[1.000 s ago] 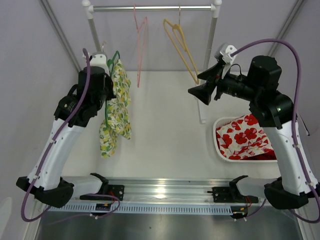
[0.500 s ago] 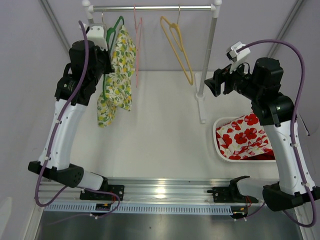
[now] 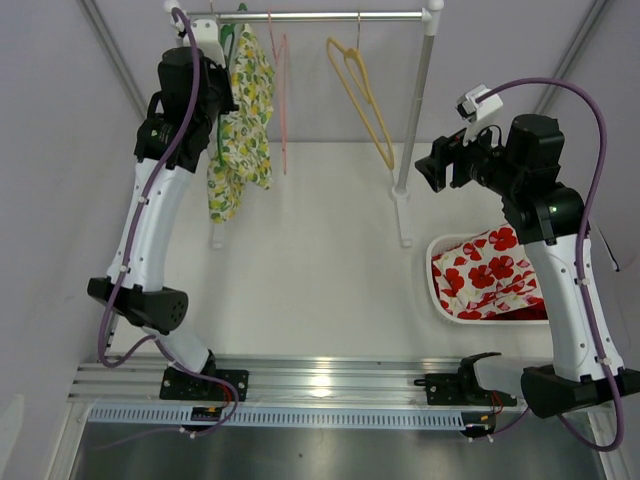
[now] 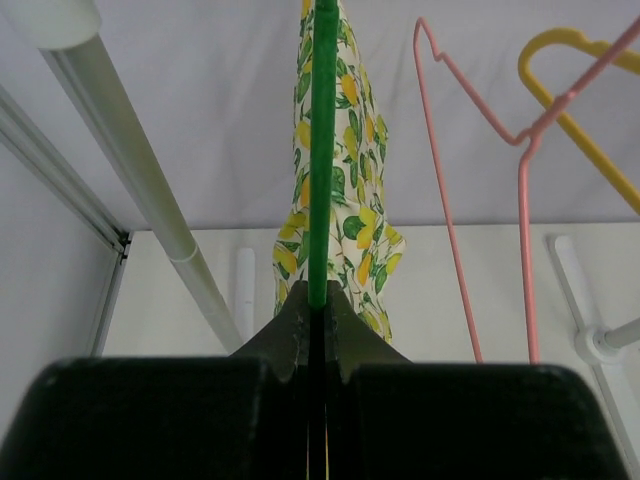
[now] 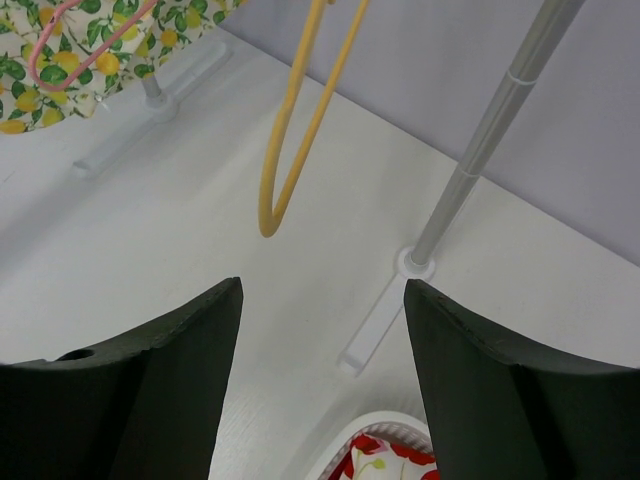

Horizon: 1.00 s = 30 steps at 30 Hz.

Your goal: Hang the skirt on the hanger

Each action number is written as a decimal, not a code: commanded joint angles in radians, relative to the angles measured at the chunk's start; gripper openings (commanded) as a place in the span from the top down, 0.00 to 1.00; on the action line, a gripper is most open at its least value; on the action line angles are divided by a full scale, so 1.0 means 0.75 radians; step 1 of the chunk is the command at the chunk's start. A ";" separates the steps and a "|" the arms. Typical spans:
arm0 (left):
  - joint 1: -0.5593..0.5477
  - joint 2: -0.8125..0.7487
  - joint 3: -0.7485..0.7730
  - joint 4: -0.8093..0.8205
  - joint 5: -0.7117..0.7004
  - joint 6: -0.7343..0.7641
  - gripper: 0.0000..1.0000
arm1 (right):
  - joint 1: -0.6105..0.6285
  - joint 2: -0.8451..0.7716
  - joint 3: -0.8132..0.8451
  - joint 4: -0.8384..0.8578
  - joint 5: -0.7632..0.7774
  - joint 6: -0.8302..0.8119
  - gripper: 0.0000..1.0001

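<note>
The left claw (image 4: 318, 310) is reaching up high at the left end of the rail (image 3: 320, 16). Its two fingers are pressing together on the green hanger (image 4: 322, 150), gripping it tight. The skirt (image 3: 245, 120), white with yellow lemons and green leaves, is hanging from this green hanger. It is dangling above the tabletop (image 3: 320, 250), right next to the left arm. The top of the green hanger is sitting up at the rail, but I cannot tell if its hook is over the bar.

A pink hanger (image 4: 450, 230) is hanging just beside the skirt. A yellow hanger (image 5: 265, 215) is hanging further along the rail.

The right claw (image 5: 322, 340) is floating in the air on the right side, near the rail's right pole. Its fingers are standing wide apart and holding nothing. Below the right arm, a white basket (image 3: 440, 300) is sitting on the tabletop. A white cloth with red flowers (image 3: 490, 275) is lying inside it.
</note>
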 commanded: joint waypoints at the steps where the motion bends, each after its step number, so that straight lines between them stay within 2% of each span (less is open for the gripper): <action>1: 0.048 0.043 0.151 0.091 -0.005 -0.009 1.00 | -0.016 0.012 -0.005 0.038 -0.019 0.004 0.28; 14: 0.117 0.090 0.039 0.083 0.104 -0.070 1.00 | -0.024 0.032 -0.067 0.073 -0.029 0.016 0.29; 25: 0.130 0.017 -0.098 0.084 0.161 -0.088 1.00 | -0.036 0.022 -0.126 0.083 -0.021 0.022 0.28; 26: 0.132 -0.006 -0.124 0.093 0.163 -0.091 0.99 | -0.038 0.022 -0.132 0.085 -0.019 0.026 0.28; 29: 0.130 -0.057 -0.179 0.113 0.161 -0.095 0.79 | -0.038 0.022 -0.142 0.087 -0.027 0.035 0.29; 30: 0.130 -0.069 -0.190 0.119 0.163 -0.095 0.75 | -0.038 0.024 -0.142 0.087 -0.029 0.037 0.28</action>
